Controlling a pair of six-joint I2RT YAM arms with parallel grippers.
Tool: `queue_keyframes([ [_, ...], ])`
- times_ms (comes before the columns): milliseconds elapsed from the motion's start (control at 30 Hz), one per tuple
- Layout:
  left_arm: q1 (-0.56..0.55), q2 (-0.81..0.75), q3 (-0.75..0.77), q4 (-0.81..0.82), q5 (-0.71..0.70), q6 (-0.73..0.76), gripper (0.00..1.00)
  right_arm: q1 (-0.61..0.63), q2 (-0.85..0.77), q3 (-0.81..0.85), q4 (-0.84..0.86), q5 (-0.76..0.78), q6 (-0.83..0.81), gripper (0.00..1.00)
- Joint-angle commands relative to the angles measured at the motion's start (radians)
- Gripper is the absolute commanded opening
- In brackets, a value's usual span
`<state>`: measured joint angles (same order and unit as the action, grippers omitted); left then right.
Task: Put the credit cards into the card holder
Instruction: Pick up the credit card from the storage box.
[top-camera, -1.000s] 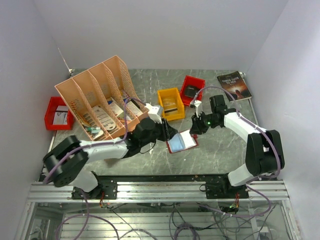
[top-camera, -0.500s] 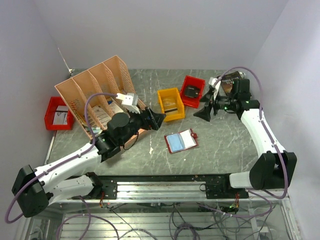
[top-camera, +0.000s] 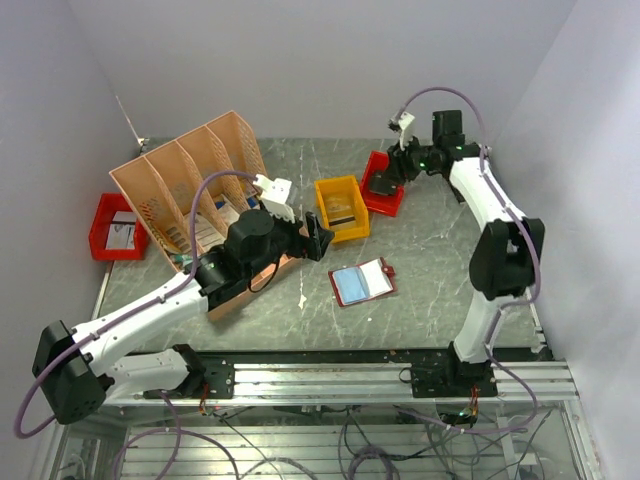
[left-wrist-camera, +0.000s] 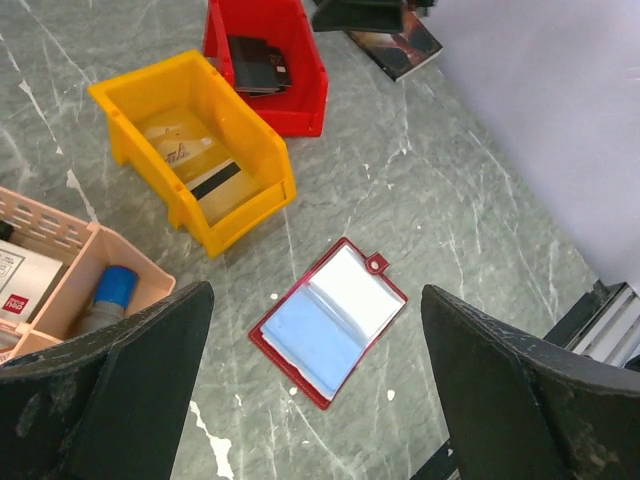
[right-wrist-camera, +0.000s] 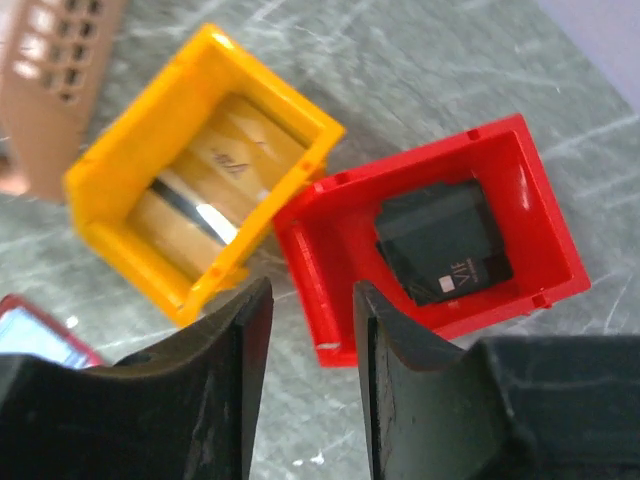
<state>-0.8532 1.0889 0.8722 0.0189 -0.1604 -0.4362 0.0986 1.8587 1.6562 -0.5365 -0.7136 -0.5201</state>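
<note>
Above the red bin (right-wrist-camera: 545, 262), right gripper (right-wrist-camera: 310, 292) hangs with jaws narrowly parted, empty, likely lining up on the dark card-like stack (right-wrist-camera: 440, 245) inside. Next door, yellow bin (right-wrist-camera: 100, 195) holds orange-yellow credit cards (right-wrist-camera: 190, 215), one stripe-up. Angled toward the card holder (left-wrist-camera: 345, 300) the left gripper (left-wrist-camera: 315, 295) is spread wide, empty, probably set to steady it. It lies open on the table (left-wrist-camera: 450, 200), blue card (left-wrist-camera: 305, 345) already in one pocket

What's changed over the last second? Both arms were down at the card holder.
The right gripper swung from the card holder back over the red bin. The left gripper drew back beside the yellow bin, open and empty. The card holder stayed put, lying open.
</note>
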Motion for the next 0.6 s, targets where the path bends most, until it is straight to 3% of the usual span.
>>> queue_keyframes([
  [0, 0.008, -0.002, -0.014, 0.009, -0.035, 0.030, 0.96, 0.027, 0.141, 0.147, -0.067, 0.231, 0.059, 0.37],
  [133, 0.009, 0.013, -0.068, 0.080, -0.042, 0.018, 0.96, 0.065, 0.251, 0.225, -0.077, 0.333, -0.004, 0.44],
  [367, 0.011, 0.028, -0.079, 0.079, -0.037, 0.032, 0.96, 0.096, 0.329, 0.247, -0.043, 0.422, -0.215, 0.73],
  [567, 0.012, -0.017, -0.126, 0.095, -0.045, 0.023, 0.96, 0.096, 0.394, 0.295, -0.059, 0.427, -0.323, 0.82],
])
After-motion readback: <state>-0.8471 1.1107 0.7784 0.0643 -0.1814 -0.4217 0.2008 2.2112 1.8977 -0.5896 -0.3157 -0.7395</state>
